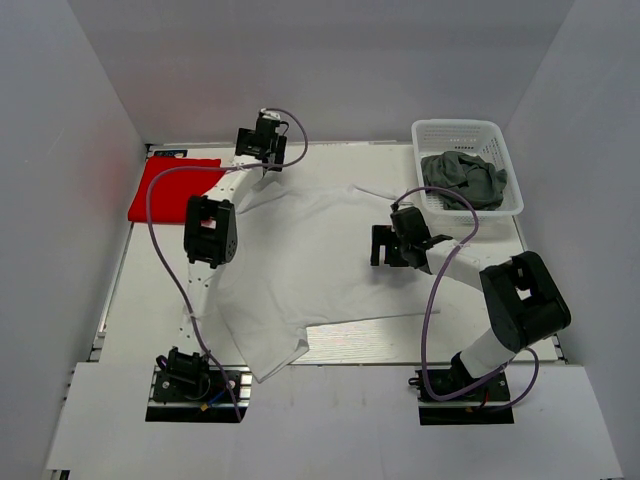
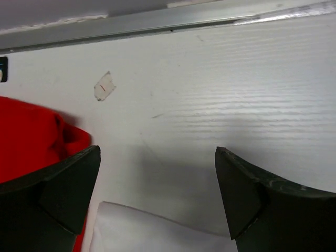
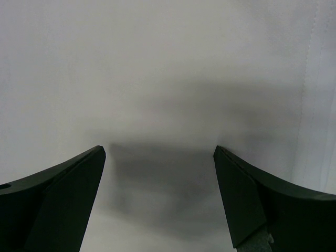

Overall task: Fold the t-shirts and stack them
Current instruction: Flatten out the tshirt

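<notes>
We see the white t-shirt spread flat across the middle of the table, with one sleeve reaching the near edge. The red t-shirt lies folded at the far left corner. The dark grey t-shirt sits crumpled in the white basket at the far right. We find the left gripper at the white shirt's far left edge and the right gripper over its right side.

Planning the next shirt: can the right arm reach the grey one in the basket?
Probably yes: the open-topped basket stands near that arm, nothing covers the grey shirt, and the right gripper is open.
</notes>
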Robot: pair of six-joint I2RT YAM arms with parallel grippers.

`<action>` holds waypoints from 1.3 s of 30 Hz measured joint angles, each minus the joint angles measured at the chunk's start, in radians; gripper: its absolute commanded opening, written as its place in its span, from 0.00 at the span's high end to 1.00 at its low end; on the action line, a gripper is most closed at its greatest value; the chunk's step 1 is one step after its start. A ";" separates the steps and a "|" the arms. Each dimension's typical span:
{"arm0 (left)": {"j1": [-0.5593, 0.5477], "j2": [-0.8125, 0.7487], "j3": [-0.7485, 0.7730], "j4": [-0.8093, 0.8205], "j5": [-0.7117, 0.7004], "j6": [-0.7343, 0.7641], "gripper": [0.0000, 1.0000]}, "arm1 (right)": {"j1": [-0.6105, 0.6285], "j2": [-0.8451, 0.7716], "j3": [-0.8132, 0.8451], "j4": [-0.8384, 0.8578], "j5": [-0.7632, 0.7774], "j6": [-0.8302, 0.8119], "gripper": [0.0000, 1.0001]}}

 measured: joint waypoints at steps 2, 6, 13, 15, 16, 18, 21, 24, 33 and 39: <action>0.000 -0.042 -0.040 -0.016 0.045 -0.032 0.00 | -0.004 0.000 0.001 -0.003 0.000 0.000 0.10; 0.001 -0.272 -0.322 -0.058 0.133 -0.110 0.00 | -0.010 0.001 0.002 -0.006 -0.001 0.000 0.10; 0.024 -0.579 -0.492 -0.135 0.258 -0.304 0.00 | -0.012 0.001 0.002 -0.006 0.000 0.000 0.10; 0.034 -0.612 -0.519 -0.130 0.311 -0.344 0.00 | -0.012 0.001 0.002 -0.006 0.000 0.000 0.10; 0.037 -0.616 -0.535 -0.126 0.332 -0.356 0.00 | -0.012 0.001 0.002 -0.006 -0.001 0.001 0.10; 0.045 -0.599 -0.563 -0.123 0.367 -0.364 0.00 | -0.012 0.001 0.002 -0.006 -0.001 0.001 0.10; 0.052 -0.517 -0.579 -0.139 0.418 -0.343 0.01 | -0.013 0.001 0.002 -0.005 -0.001 0.001 0.10; 0.058 -0.423 -0.573 -0.159 0.441 -0.298 0.01 | -0.013 0.001 0.002 -0.005 -0.002 0.000 0.10; 0.071 -0.267 -0.411 -0.254 0.367 -0.206 0.14 | -0.016 0.001 0.002 -0.005 -0.008 -0.001 0.10; 0.079 -0.257 -0.378 -0.263 0.327 -0.191 0.48 | -0.016 0.001 0.002 -0.005 -0.011 -0.003 0.10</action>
